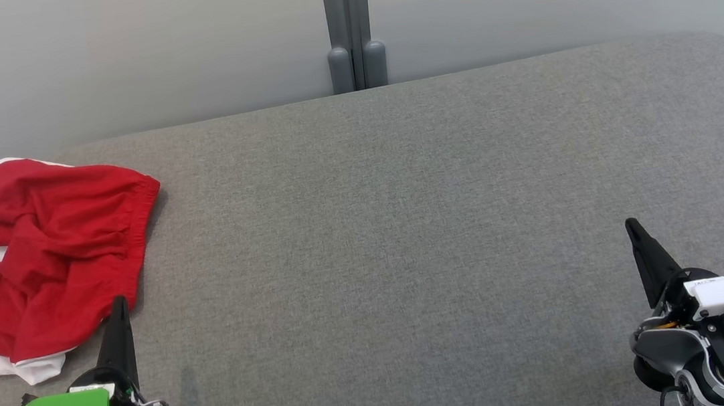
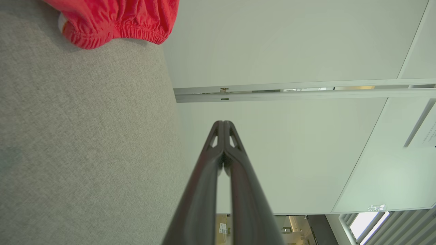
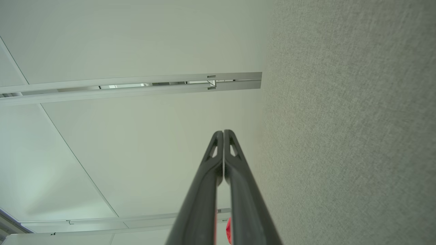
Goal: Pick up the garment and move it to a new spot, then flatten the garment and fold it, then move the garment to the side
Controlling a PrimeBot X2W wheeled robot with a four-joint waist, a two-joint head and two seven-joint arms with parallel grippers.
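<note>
Garment (image 1: 57,248) lies crumpled, long axis near-to-far, waistband (image 1: 146,212) facing right.

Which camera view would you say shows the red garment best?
The head view: the garment lies crumpled, nearly whole, at the grey surface's left. The left wrist view catches its gathered hem; the right wrist view shows a tiny red sliver, probably it.

Left fingers (image 1: 119,339) closed, empty, low left; right fingers (image 1: 652,263) likewise, low right
</note>
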